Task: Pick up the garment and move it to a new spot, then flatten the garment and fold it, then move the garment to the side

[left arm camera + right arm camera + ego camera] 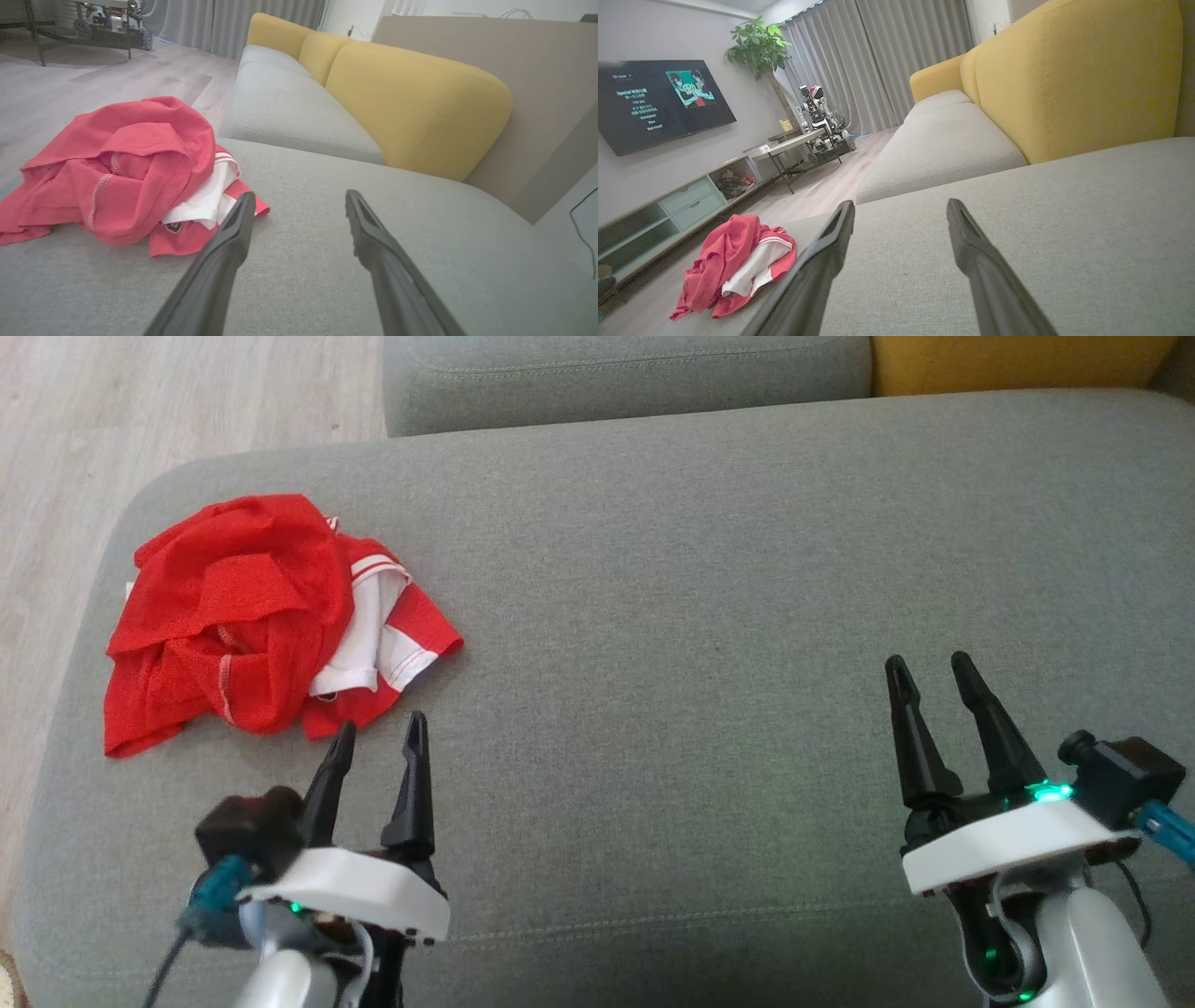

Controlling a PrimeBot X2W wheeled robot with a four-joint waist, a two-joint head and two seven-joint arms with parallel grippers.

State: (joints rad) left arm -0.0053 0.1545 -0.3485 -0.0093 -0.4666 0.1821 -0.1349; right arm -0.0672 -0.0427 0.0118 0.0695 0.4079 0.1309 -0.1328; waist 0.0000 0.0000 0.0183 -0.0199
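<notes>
On my left the garment (271,625) lies crumpled in a heap near the left end of the grey sofa cushion (653,569), my left gripper (383,721) sits just beside its near hem, fingers spread and empty, and well to the right my right gripper (929,661) is likewise spread and empty.

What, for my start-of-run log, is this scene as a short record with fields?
surface: grey sofa cushion
garment: crumpled red-and-white heap on the cushion's left part
left gripper: open, empty, close by the garment's near edge
right gripper: open, empty, far to the right of the garment
stage: garment not yet picked up
</notes>
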